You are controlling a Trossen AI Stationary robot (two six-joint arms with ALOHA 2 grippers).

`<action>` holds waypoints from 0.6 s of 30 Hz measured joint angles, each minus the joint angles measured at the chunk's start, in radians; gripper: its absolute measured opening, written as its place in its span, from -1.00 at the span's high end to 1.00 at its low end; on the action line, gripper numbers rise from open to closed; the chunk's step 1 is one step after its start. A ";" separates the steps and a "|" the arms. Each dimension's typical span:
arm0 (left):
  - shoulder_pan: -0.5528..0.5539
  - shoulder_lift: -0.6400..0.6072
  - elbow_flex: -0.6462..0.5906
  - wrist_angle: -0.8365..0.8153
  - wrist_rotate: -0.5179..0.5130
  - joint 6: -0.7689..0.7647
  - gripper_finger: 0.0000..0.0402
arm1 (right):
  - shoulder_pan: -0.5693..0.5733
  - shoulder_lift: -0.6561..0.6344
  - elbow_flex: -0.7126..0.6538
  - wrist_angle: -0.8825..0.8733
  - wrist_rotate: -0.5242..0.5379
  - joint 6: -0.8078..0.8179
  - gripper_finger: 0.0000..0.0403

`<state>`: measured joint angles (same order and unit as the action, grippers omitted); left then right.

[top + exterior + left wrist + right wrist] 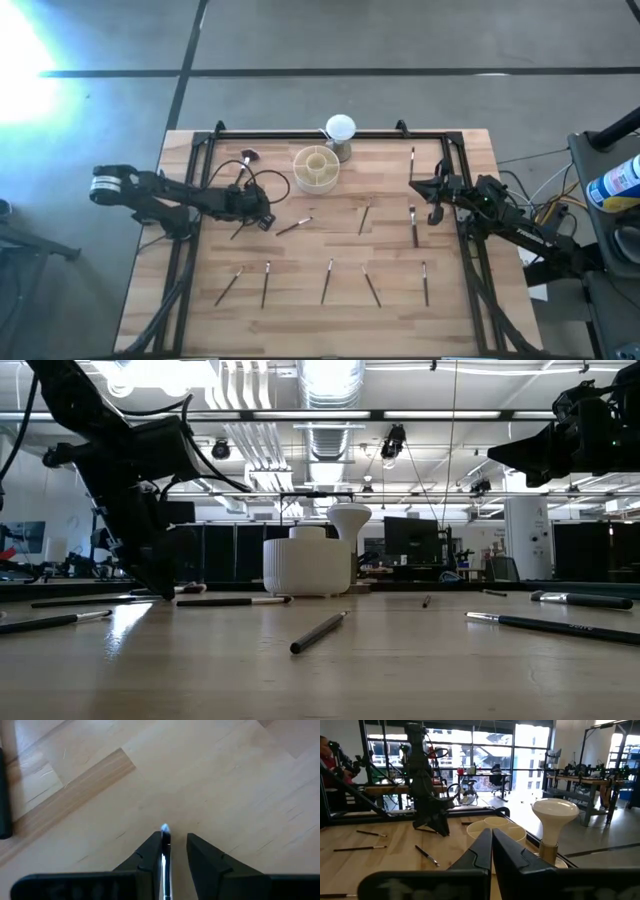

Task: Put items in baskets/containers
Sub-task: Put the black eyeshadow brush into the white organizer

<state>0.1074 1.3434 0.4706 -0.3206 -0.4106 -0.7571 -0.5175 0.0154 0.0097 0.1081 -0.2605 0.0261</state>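
Note:
My left gripper is low over the table's left half, open. A thin dark brush with a shiny ferrule runs between its fingers. Several more dark brushes lie flat on the wood, among them one near the centre and a row toward the near edge. A brush with a dark head lies left of the cream round organiser, which stands at the far middle. My right gripper is shut on nothing and raised over the table's right side. My left gripper has the brush's ferrule end lying along the inner side of one finger. The other finger stands apart from it. The fingers point down at the table and lie along the brush. Whether the brush is off the wood, I cannot tell.
A white light bulb sits just behind the organiser. A dark metal frame runs along the table's far and side edges. Brushes lie below my right gripper. Bare wood shows along the near edge.

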 joint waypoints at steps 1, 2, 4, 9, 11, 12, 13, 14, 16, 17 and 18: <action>0.000 0.002 0.000 0.002 -0.002 0.002 0.58 | 0.000 0.000 0.000 0.000 0.000 0.000 0.96; 0.000 0.002 -0.001 0.005 -0.006 0.006 0.58 | 0.000 0.000 0.000 0.000 0.000 0.000 0.96; 0.001 0.000 -0.003 0.012 -0.012 0.018 0.59 | 0.000 0.000 0.000 0.000 0.000 0.000 0.96; 0.018 0.001 -0.011 0.029 -0.025 0.023 0.78 | 0.000 0.000 0.000 0.000 0.000 0.000 0.96; 0.025 0.001 -0.019 0.032 -0.028 0.029 0.90 | 0.000 0.000 0.000 0.000 0.000 0.000 0.96; 0.028 0.001 -0.023 0.033 -0.029 0.036 0.94 | 0.000 0.000 0.000 0.000 0.000 0.000 0.96; 0.030 0.000 -0.026 0.033 -0.030 0.044 0.97 | 0.000 0.000 0.000 0.000 0.000 0.000 0.96; 0.031 -0.002 -0.027 0.033 -0.033 0.054 0.97 | 0.000 0.000 0.000 0.000 0.000 0.000 0.96; 0.031 -0.014 -0.026 0.033 -0.039 0.083 0.98 | 0.000 0.000 0.000 0.000 0.000 0.000 0.96; 0.031 -0.025 -0.024 0.030 -0.044 0.100 0.99 | 0.000 0.000 0.000 0.000 0.000 0.000 0.96; 0.032 -0.037 -0.022 0.022 -0.054 0.118 0.99 | 0.000 0.000 0.000 0.000 0.000 0.000 0.96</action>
<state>0.1393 1.3065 0.4490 -0.2986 -0.4643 -0.6390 -0.5176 0.0154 0.0096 0.1081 -0.2605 0.0260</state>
